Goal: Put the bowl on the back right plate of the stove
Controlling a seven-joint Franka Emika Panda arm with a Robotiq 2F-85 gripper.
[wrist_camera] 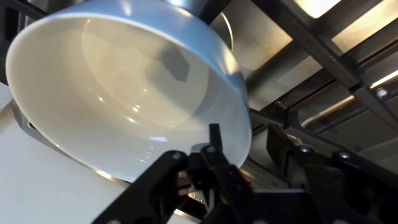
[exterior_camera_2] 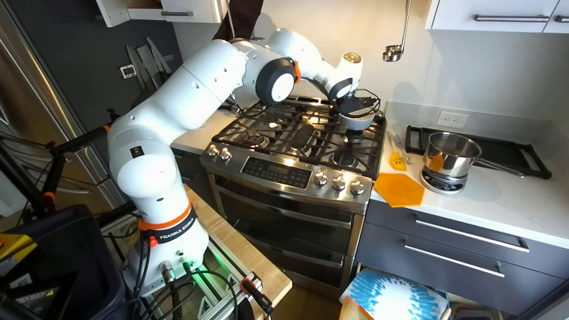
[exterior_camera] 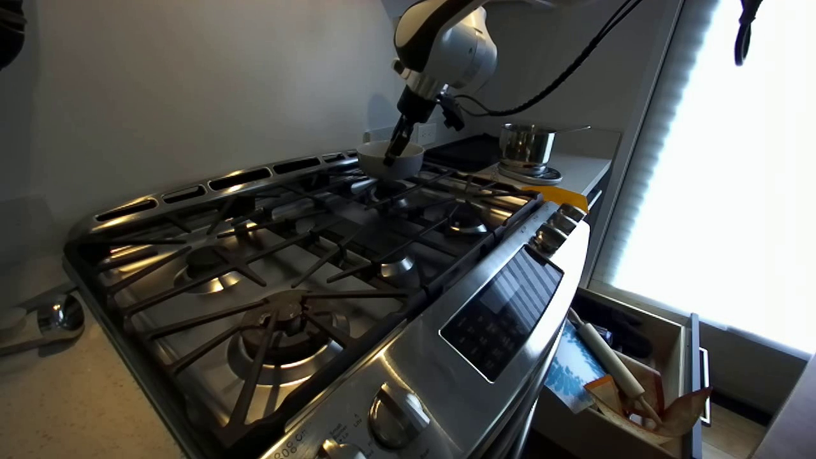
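See the cream-white bowl (exterior_camera_2: 355,122) mouth up on the grate (wrist_camera: 312,45) over the back right burner (exterior_camera_2: 354,136) of the stove (exterior_camera_2: 329,194). In the wrist view, find the hand (wrist_camera: 245,133) with fingers (wrist_camera: 215,138) parted astride the rim, one inside the bowl, one outside, with a gap to the outer wall. To the right on the worktop (exterior_camera_2: 511,198), note a steel pot (exterior_camera_2: 451,151) on a scale (exterior_camera_2: 444,183).
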